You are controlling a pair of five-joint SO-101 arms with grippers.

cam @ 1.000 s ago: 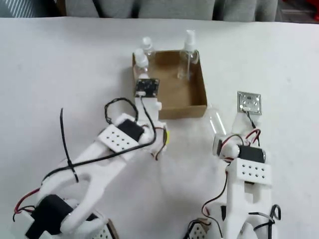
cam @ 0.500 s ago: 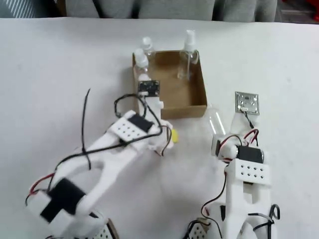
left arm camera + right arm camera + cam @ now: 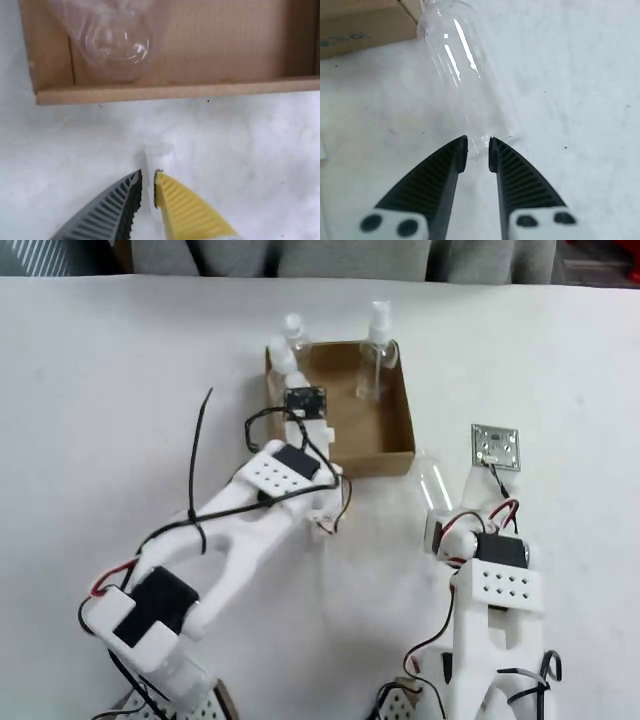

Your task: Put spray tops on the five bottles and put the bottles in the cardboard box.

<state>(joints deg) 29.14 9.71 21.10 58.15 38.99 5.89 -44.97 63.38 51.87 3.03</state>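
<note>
- One bare bottle (image 3: 452,65) lies on its side on the table (image 3: 120,390), its neck just beside the cardboard box (image 3: 372,458). The right gripper (image 3: 477,147) is narrowed near its base.
- The left gripper (image 3: 148,187), jaws nearly together, pinches the thin stem of what looks like a spray top (image 3: 156,150), just outside the box's near wall.
- The step in hand is probably capping this bottle, so next the stem must line up with the open neck.
- Inside the box, one capped bottle (image 3: 378,355) stands at the far right corner. Two more (image 3: 285,360) are at the far left corner, and I cannot tell whether both are inside.
</note>
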